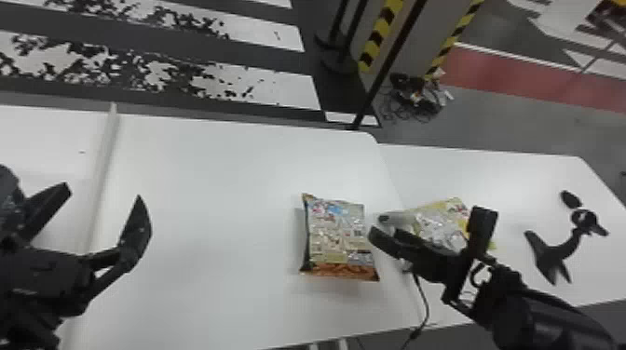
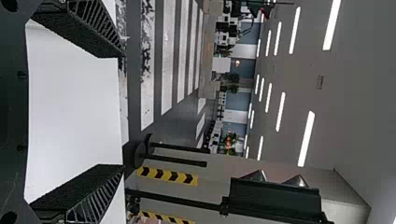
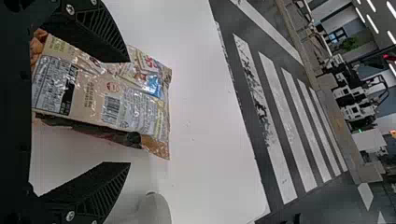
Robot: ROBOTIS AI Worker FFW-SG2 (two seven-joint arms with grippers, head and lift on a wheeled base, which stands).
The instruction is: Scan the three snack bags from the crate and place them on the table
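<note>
- L gripper [image 1: 103,193] is off at the left side of the head view, fingers spread wide w/ nothing btwn them.
- R gripper [image 1: 428,224] is also open wide, nothing held AFAICT. It's near the right edge of the main white table [image 1: 205,186], partly blocking the view of the stuff behind it.
- 1st snack bag [image 1: 337,237] lies flat on that table, just left of the R gripper in the head view, orange end toward the robot. R wrist view shows its barcode [image 3: 111,110] facing up, w/ one finger overlapping part of the bag.
- Yellow-ish bag [image 1: 440,218] is on the 2nd white table [image 1: 517,186], half covered by the R gripper in the head view.
- Pale rounded gadget [image 1: 405,218] is btwn the two bags, prob the scanner but it's hard to tell w/ the gripper in the way. Dark cable [image 1: 423,298] runs on the near side.
- Black odd-shaped thing [image 1: 552,256] sits further right on the 2nd table.
</note>
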